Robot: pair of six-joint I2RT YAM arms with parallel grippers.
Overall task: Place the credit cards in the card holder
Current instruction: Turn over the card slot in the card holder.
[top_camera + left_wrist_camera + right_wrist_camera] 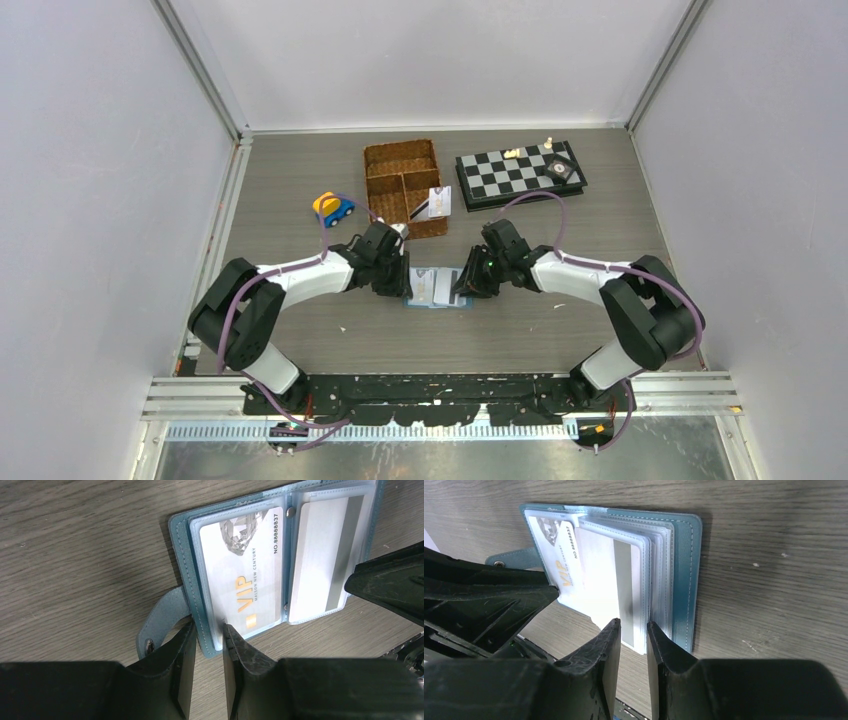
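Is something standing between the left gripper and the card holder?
Nothing visible does. The left gripper is right at the open card holder, with its fingertips on either side of the cover's edge, beside the snap tab.

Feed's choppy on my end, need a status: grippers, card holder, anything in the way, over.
Left gripper straddling card holder left edge. Right gripper straddling a sleeve, grip unclear. VIP card and striped card sleeved. Nothing blocking.
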